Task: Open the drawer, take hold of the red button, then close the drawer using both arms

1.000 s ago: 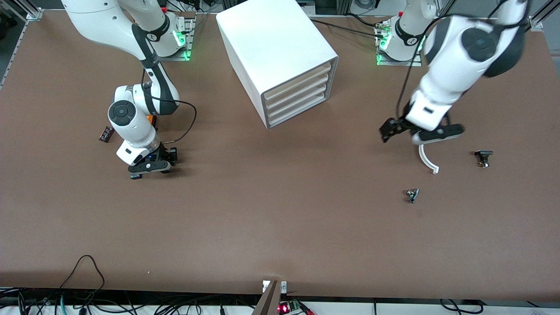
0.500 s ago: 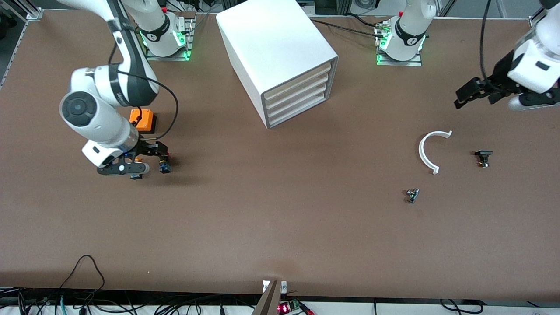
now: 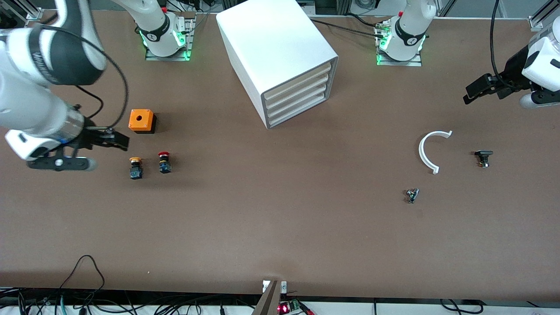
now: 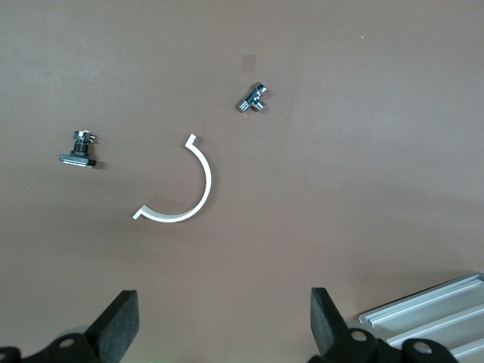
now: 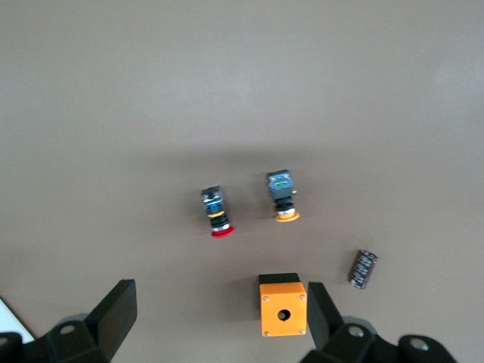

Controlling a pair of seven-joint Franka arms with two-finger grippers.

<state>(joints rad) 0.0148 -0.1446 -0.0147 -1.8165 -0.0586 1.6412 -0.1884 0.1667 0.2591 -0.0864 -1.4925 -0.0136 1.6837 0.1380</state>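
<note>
1. Front view: the cabinet (image 3: 280, 57) stands at the table's (image 3: 280, 227) edge where the arms' bases are, midway along it, every drawer (image 3: 297, 94) shut. The button (image 3: 164, 162) stands on the table toward the right arm's end, beside the yellow-capped button (image 3: 136, 168), both nearer the camera than the orange box (image 3: 141, 121). The right gripper (image 3: 107, 140) hangs empty near that end's edge; the left gripper (image 3: 483, 89) hangs near the other end's edge.
2. Left wrist view: left gripper's fingers (image 4: 121, 325) spread wide, empty, above a white curved piece (image 4: 189, 193), a metal fitting (image 4: 252, 98) and a black part (image 4: 79, 149).
3. Right wrist view: right gripper's fingers (image 5: 117, 310) released wide above the buttons, box and a dark cylinder (image 5: 362, 268).
</note>
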